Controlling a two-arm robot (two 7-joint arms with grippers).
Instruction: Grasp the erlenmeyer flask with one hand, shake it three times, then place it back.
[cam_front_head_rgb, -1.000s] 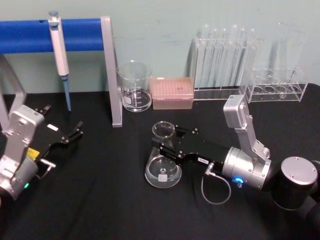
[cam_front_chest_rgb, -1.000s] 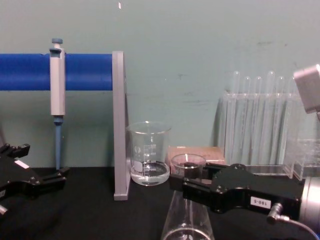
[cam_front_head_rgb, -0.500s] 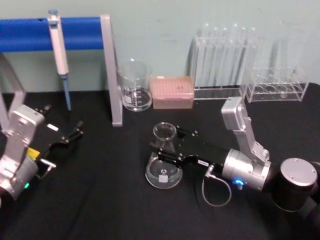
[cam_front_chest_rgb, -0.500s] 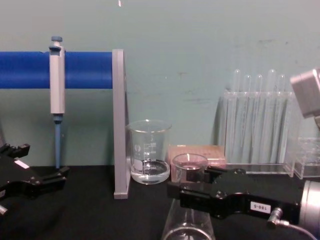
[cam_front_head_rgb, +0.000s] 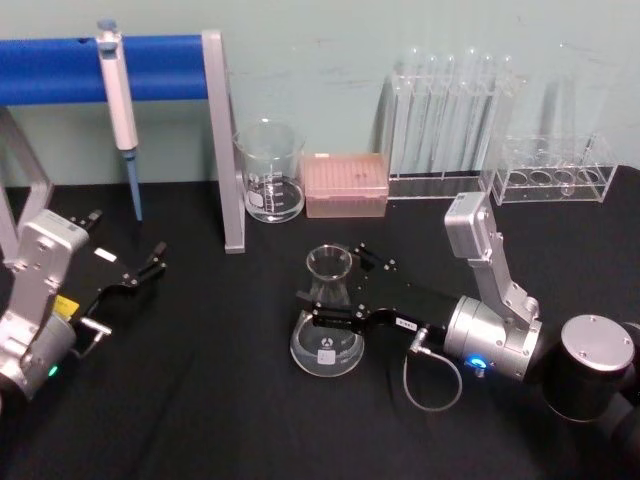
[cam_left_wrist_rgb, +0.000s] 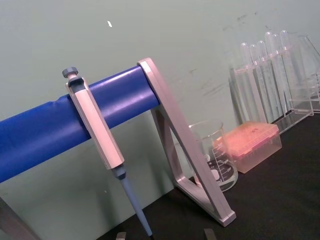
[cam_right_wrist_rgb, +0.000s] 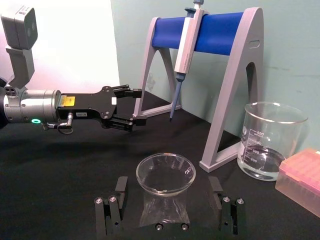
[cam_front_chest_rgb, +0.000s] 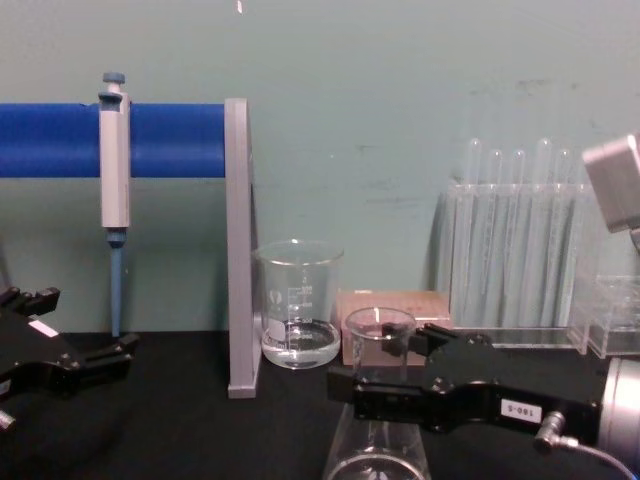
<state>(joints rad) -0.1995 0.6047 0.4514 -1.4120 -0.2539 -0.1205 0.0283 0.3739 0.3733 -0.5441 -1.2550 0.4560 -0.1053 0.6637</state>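
The erlenmeyer flask (cam_front_head_rgb: 325, 343) stands upright on the black table, just right of centre. It is clear glass with a small label low on its side. My right gripper (cam_front_head_rgb: 332, 280) is open, with one finger on each side of the flask's neck (cam_right_wrist_rgb: 165, 175) and a gap between each finger and the glass. The chest view shows the black right gripper (cam_front_chest_rgb: 368, 362) around the flask's rim (cam_front_chest_rgb: 378, 325). At the table's left, my left gripper (cam_front_head_rgb: 122, 240) rests open and holds nothing; it also shows in the right wrist view (cam_right_wrist_rgb: 141, 105).
Behind the flask stand a glass beaker (cam_front_head_rgb: 268, 185) and a pink tip box (cam_front_head_rgb: 345, 185). A test tube rack (cam_front_head_rgb: 450, 130) and a clear rack (cam_front_head_rgb: 550, 180) are at the back right. A pipette (cam_front_head_rgb: 118, 100) hangs on the blue-barred stand (cam_front_head_rgb: 225, 150).
The right gripper's fingers spread apart off the flask's neck. The left arm has not moved.
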